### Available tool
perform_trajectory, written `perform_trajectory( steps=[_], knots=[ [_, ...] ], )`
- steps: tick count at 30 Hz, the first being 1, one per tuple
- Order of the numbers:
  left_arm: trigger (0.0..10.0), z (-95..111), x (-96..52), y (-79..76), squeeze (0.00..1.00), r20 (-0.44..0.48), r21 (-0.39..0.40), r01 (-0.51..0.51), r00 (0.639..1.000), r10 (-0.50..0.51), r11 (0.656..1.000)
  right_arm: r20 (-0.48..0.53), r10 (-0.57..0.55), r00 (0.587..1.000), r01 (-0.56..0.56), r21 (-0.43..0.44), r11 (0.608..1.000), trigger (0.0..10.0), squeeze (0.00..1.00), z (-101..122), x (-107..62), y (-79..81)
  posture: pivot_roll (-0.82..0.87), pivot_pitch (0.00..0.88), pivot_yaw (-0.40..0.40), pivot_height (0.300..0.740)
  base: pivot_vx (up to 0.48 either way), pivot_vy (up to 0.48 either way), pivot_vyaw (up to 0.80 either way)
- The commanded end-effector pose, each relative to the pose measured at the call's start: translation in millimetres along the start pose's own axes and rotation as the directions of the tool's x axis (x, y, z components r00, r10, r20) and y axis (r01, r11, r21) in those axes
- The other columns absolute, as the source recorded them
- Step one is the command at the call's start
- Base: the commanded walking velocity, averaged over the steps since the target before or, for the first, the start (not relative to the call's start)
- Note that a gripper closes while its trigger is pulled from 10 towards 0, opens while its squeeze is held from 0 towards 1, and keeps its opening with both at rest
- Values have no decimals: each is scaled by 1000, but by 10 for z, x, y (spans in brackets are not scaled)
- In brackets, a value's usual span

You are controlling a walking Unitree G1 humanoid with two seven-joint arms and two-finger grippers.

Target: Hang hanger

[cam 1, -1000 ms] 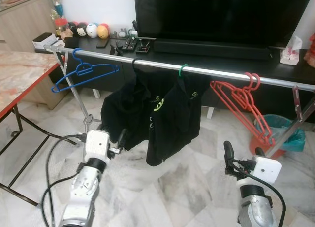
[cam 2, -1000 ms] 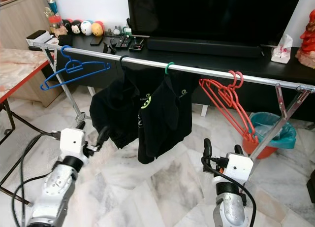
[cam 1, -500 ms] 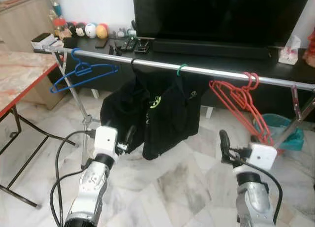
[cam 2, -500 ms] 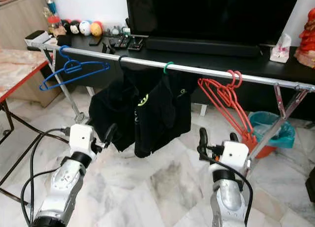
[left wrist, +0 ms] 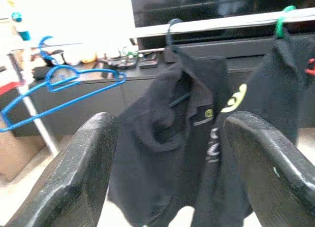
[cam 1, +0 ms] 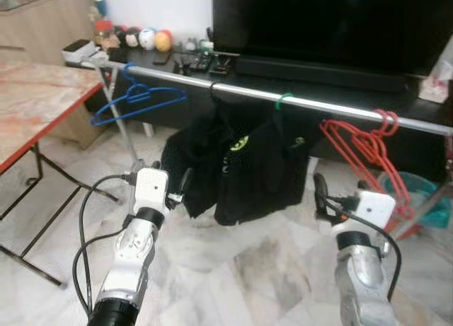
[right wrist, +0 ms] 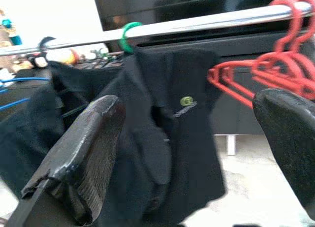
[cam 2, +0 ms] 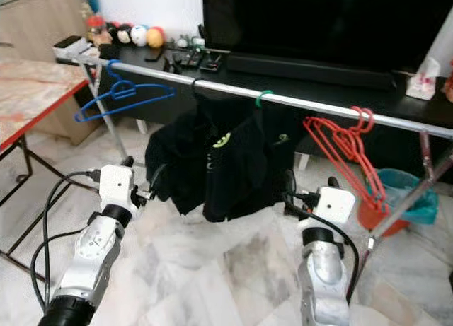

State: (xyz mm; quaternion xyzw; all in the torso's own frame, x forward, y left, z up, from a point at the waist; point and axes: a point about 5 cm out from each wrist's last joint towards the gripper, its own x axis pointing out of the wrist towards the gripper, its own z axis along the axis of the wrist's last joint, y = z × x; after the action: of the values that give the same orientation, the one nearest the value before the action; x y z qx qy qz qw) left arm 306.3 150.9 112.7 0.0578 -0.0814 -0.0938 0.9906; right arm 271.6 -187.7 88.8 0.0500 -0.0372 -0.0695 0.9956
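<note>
A silver rail (cam 1: 333,108) crosses the room at chest height. On it hang a blue hanger (cam 1: 138,103) at the left, two black garments (cam 1: 241,163) in the middle, one on a green hook (cam 1: 283,100), and several red hangers (cam 1: 368,146) at the right. My left gripper (cam 1: 173,188) is open and empty, just short of the left garment (left wrist: 167,123). My right gripper (cam 1: 333,195) is open and empty, level with the gap between the right garment (right wrist: 172,118) and the red hangers (right wrist: 266,72).
A red-edged marble table (cam 1: 35,92) stands at the left. Behind the rail are a black console (cam 1: 318,75) with a TV (cam 1: 333,22), remotes and toys. The rack's leg (cam 1: 124,135) slants down at the left; a teal bin (cam 1: 433,202) sits low right.
The whole view has shifted, so the camera turned to the left. Both grippers now stand higher and closer to the black garments, still open and empty.
</note>
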Motion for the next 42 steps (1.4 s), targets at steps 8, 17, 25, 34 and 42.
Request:
perform_trajectory(
  steps=[8, 17, 25, 34, 42],
  knots=[
    [10000, -17, 18, 10, 0, -22, -5, 8, 1000, -8, 1000, 1, -17, 1000, 17, 0, 1000, 10000, 0, 13, -17, 3, -6, 0, 37, 740, 0, 295, 0],
    [10000, -5, 21, 18, 0, -19, -2, 9, 1000, -9, 1000, 7, -15, 1000, 15, 11, 1000, 10000, 0, 19, 17, 40, 12, 0, 30, 740, 0, 294, 0],
    [10000, -12, 4, 30, 0, -21, -1, -1, 1000, 1, 1000, 4, -1, 1000, 1, 11, 1000, 10000, 0, 14, 21, 74, 12, 0, 25, 740, 0, 295, 0],
    [10000, -16, -1, 2, 0, -23, -7, 3, 1000, -3, 1000, 5, -6, 1000, 6, 15, 1000, 10000, 0, 27, 30, 53, 11, 0, 23, 740, 0, 294, 0],
    [10000, -14, 1, -1, 0, -23, -8, 6, 1000, -7, 1000, -16, -7, 1000, 8, 26, 1000, 10000, 0, -3, 30, 70, 16, 0, 21, 740, 0, 294, -388]
  ],
)
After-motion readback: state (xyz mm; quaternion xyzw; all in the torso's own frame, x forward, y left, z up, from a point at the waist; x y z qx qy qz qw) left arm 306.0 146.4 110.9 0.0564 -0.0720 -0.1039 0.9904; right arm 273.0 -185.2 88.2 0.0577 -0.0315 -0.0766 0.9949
